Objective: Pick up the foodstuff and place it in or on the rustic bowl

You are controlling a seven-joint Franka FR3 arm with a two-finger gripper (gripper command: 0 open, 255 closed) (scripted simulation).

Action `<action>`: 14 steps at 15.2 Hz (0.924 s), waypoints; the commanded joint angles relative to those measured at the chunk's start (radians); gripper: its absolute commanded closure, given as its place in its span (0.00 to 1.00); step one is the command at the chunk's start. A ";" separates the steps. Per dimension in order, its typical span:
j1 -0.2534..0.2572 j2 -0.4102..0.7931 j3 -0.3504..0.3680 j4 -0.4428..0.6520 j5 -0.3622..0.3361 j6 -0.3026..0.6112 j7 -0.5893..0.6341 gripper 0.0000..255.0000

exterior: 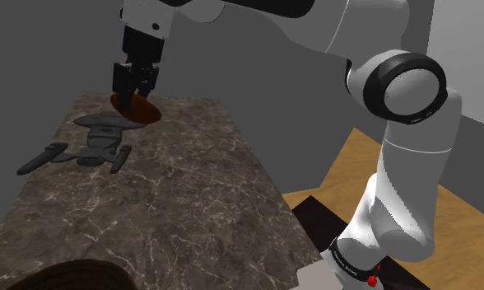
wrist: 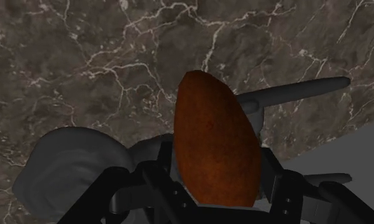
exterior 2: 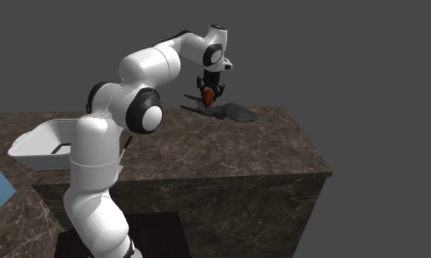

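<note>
You have the foodstuff [exterior: 143, 110] in the gripper [exterior: 133, 92]: a reddish-brown, egg-shaped lump pinched between the two black fingers [wrist: 155, 177], which press on its sides. In the wrist view the foodstuff [wrist: 214, 143] points away from the hand, and the gripper [wrist: 214, 186] clasps its nearer, broader end.

Look at the second exterior view and you'll see the gripper [exterior 2: 207, 91] pointing down over the far part of the dark marbled counter [exterior 2: 207, 150], with the foodstuff [exterior 2: 207, 97] hanging just above a grey model spaceship that lies on the stone. It seems to be clear of both spaceship and counter (how far, the pictures do not tell). In the shoulder view the grey spaceship [exterior: 96, 144] sprawls on the counter [exterior: 191, 198] below and to the picture's left of your gripper, its long prongs spread out. The wrist view shows the same spaceship [wrist: 77, 153] under the hand, one prong running past the tip of the foodstuff, with the counter [wrist: 84, 51] beneath and its edge close by.

The bowl [exterior: 67, 277], dark brown and rounded, sits at the near end of the counter, cut by the shoulder view's bottom edge, well apart from the gripper.

A white tub [exterior 2: 42, 143] rests at the second exterior view's left, beside the arm.
</note>
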 commanded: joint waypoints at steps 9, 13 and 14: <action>0.116 -0.154 0.071 -0.226 -0.005 0.113 0.180 1.00; 0.165 -0.183 0.106 -0.269 -0.015 0.142 0.263 1.00; 0.178 -0.188 0.115 -0.276 -0.019 0.148 0.285 1.00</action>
